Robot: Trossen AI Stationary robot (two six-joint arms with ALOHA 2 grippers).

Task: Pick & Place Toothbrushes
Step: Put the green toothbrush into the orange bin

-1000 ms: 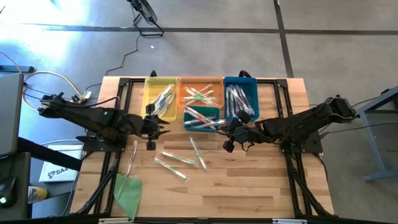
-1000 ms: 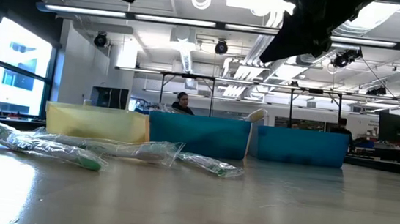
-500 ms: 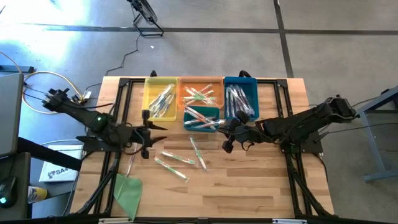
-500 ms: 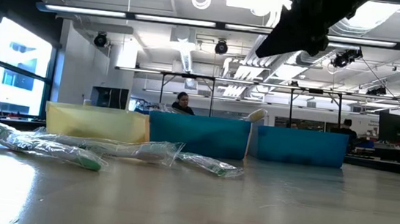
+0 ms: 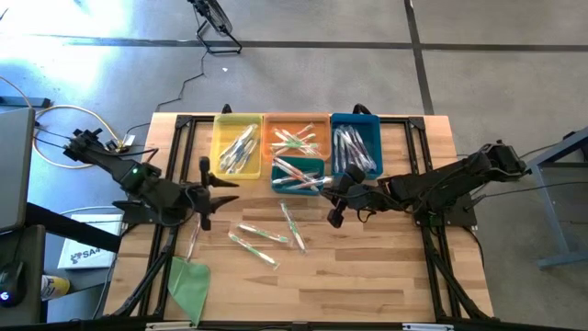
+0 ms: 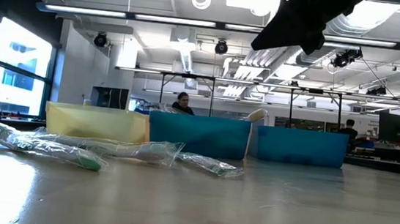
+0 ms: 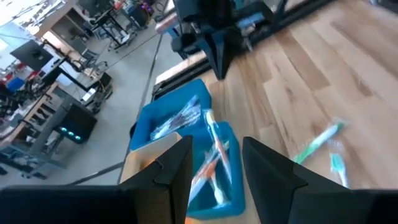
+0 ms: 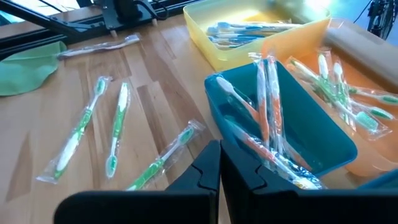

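Toothbrushes (image 5: 258,236) lie loose mid-table, others sit in bins (image 5: 296,147). We see left gripper (image 5: 204,179) w/ fingers apart, empty; right gripper (image 5: 336,210) fingers together, empty. Risk: slick wrappers slip, or neighbours get dragged.

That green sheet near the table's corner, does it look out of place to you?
Somewhat. The green sheet lies crumpled near the front left corner, unlike anything else there; wrapped toothbrushes lie loose mid-table, and the bins hold only toothbrushes.
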